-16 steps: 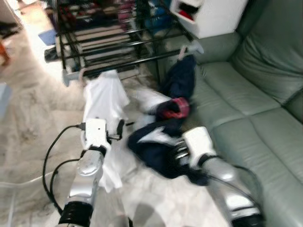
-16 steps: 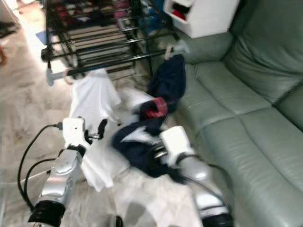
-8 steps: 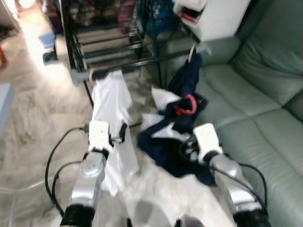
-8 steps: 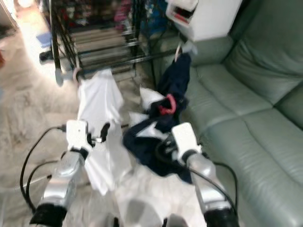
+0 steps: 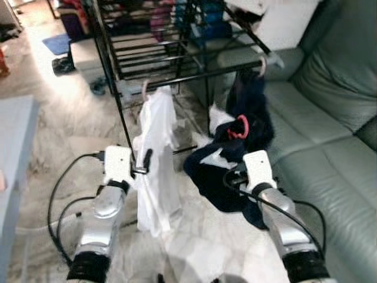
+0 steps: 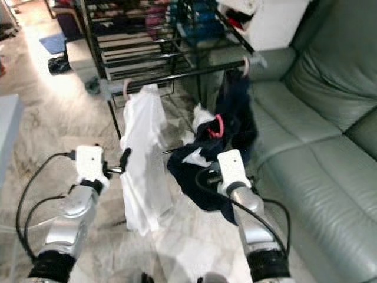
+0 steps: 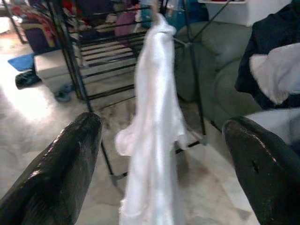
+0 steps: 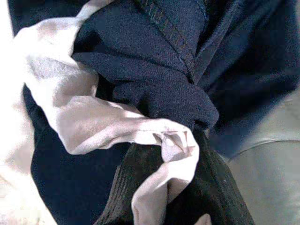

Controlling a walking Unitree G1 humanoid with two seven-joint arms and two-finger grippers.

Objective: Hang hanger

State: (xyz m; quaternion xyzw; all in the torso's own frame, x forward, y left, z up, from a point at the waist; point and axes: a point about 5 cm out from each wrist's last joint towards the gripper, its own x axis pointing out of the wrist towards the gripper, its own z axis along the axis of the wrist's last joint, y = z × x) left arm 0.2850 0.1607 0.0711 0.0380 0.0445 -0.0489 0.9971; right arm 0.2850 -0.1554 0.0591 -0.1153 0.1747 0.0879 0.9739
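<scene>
A black drying rack (image 5: 177,76) stands ahead. From its front rail hang a white garment (image 5: 156,159) on a pale hanger and a navy garment (image 5: 253,106) at the right end. My right gripper (image 5: 234,177) is buried in a bundle of navy and white cloth (image 5: 215,174), shut on it. A red hanger hook (image 5: 238,127) sticks up from the bundle, just below the rail. In the right wrist view, navy fabric (image 8: 154,89) and white lining drape over a dark finger (image 8: 150,187). My left gripper (image 7: 161,122) is open, close beside the white garment (image 7: 157,117).
A green sofa (image 5: 330,147) runs along the right. A white cabinet (image 5: 283,23) stands behind the rack's right end. A grey-blue table edge (image 5: 15,135) is at the left. Dark shoes (image 5: 62,65) lie on the marble floor beyond. Black cables trail from both arms.
The view has swung. My right gripper has carried the cloth bundle and red hanger a short way, no higher than before. The left gripper stays open.
</scene>
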